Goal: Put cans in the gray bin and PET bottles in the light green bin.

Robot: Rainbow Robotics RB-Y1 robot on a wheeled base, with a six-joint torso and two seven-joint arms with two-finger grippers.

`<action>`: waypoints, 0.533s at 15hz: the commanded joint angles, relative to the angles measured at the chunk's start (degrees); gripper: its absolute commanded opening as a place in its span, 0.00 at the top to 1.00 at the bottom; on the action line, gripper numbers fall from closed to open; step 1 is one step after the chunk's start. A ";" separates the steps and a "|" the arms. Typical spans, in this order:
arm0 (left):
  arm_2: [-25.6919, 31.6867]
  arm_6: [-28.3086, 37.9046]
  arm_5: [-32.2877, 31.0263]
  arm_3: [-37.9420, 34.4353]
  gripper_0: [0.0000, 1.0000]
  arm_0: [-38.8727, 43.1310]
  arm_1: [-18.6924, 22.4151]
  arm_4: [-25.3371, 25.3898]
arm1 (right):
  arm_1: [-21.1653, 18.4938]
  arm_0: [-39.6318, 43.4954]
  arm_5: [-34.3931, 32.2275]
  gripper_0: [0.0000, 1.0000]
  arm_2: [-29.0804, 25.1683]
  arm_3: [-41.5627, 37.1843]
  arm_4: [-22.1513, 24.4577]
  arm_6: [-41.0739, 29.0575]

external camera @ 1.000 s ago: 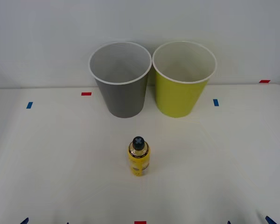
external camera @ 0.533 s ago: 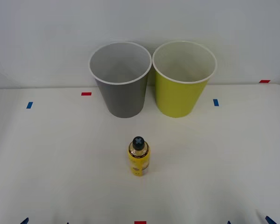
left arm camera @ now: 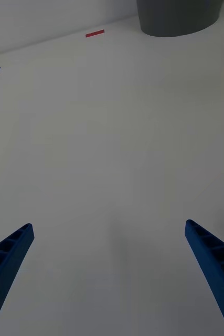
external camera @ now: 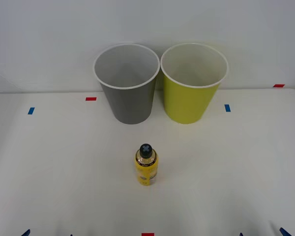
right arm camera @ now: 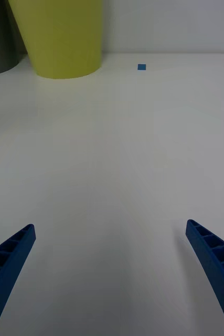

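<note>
Well ahead of both jaws: bottle (external camera: pixel 146 165).

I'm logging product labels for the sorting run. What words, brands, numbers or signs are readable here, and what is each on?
Cross sign: a pale mark on the dark cap of the yellow bottle.
Bottle label: dark print on yellow, too small to read.
Gray bin and light green bin: no text.
Tape marks on the table: blank.

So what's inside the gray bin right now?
Nothing that shows: the gray bin has a bare pale inner wall below its white rim. Its floor is hidden by the near wall. The yellow bottle stands upright on the table in front.
</note>
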 commanded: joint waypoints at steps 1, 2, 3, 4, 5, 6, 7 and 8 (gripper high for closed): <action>0.00 0.00 0.00 0.00 0.00 0.00 0.00 0.00 | 0.00 0.00 0.00 0.00 0.00 0.00 0.00 0.00; 0.00 0.00 0.00 0.00 0.00 0.00 0.00 0.00 | 0.00 0.00 0.00 0.00 0.00 0.00 0.00 0.00; 0.00 0.00 0.00 0.00 0.00 0.00 0.00 0.00 | 0.00 0.00 0.00 0.00 0.00 0.00 0.00 0.00; 0.00 0.00 0.00 0.00 0.00 0.00 0.00 0.00 | 0.00 0.00 0.00 0.00 0.00 0.00 0.00 0.00; 0.00 0.00 0.00 0.00 0.00 0.00 0.00 0.00 | 0.00 0.00 0.00 0.00 0.00 0.00 0.00 0.00; 0.00 0.00 0.00 0.00 0.00 0.00 0.00 0.00 | 0.00 0.00 0.00 0.00 0.00 0.00 0.00 0.00; 0.00 0.00 0.00 0.00 0.00 0.00 0.00 0.00 | 0.00 0.00 0.00 0.00 0.00 0.00 0.00 0.00; 0.00 0.00 0.00 0.00 0.00 0.00 0.00 0.00 | 0.00 0.00 0.00 0.00 0.00 0.00 0.00 0.00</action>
